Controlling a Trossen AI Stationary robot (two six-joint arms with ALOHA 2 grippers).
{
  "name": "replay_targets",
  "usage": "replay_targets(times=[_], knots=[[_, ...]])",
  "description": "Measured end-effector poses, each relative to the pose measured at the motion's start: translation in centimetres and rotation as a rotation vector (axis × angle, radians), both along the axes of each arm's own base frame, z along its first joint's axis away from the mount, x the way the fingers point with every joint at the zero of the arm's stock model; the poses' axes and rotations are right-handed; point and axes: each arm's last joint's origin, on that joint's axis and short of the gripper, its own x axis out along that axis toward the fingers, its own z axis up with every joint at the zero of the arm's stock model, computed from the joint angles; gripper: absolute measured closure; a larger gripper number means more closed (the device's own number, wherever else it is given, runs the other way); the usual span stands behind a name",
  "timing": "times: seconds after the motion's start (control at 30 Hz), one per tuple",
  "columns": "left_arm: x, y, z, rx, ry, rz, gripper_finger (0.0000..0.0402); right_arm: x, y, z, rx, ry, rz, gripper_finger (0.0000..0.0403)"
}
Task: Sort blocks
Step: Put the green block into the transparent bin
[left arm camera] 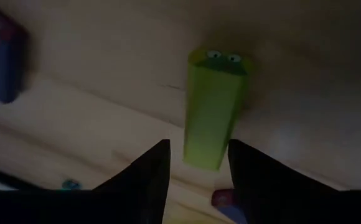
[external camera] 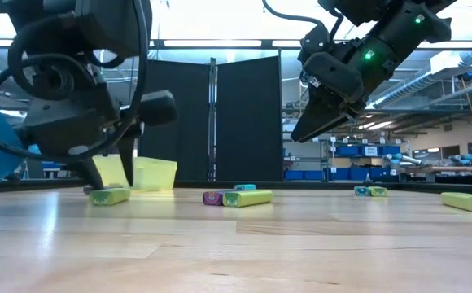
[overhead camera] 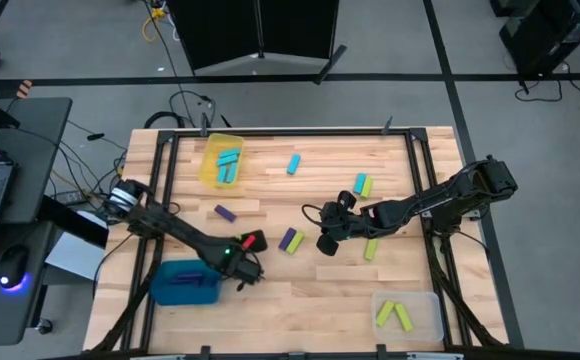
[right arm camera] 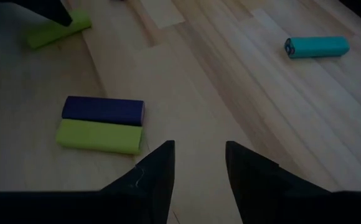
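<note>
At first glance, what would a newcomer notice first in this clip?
Two dark arms meet over the table's middle, among scattered purple, cyan and green blocks. The left hand hangs open just over a green block near the blue tray, while the right hand hovers open near a purple-and-green pair. A yellow tray already holds cyan blocks.

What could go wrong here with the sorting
The left tool sits low over a yellow-green block with fingers open around its near end; gripping only that end could let it pivot or slip. The purple block and its yellow-green neighbour lie touching side by side ahead of the open right tool, which hangs above the table, so closing on one may drag or nudge the other.
</note>
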Motion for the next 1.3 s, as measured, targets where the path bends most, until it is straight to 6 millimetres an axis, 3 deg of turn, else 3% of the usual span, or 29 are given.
replay_targets(times=[0.7, 0.9, 1.17, 1.3], knots=[[1.0, -0.9, 3.4, 0.058, -0.062, 0.081, 0.0232, 0.0, 0.1, 0.0, 0.019, 0.004, 0.016, 0.0249], [2.0, -1.1, 4.8, -0.013, -0.092, 0.11, 0.0232, 0.0, 0.1, 0.0, 0.02, 0.005, 0.017, 0.0249], [3.5, 3.4, 4.8, -0.217, -0.025, 0.348, 0.0252, 0.0, 0.1, -0.1, 0.038, 0.008, 0.032, 0.0249], [3.8, 5.4, 4.7, -0.359, -0.037, 0.578, 0.0272, 0.0, 0.1, -0.1, 0.039, 0.008, 0.033, 0.0249]])
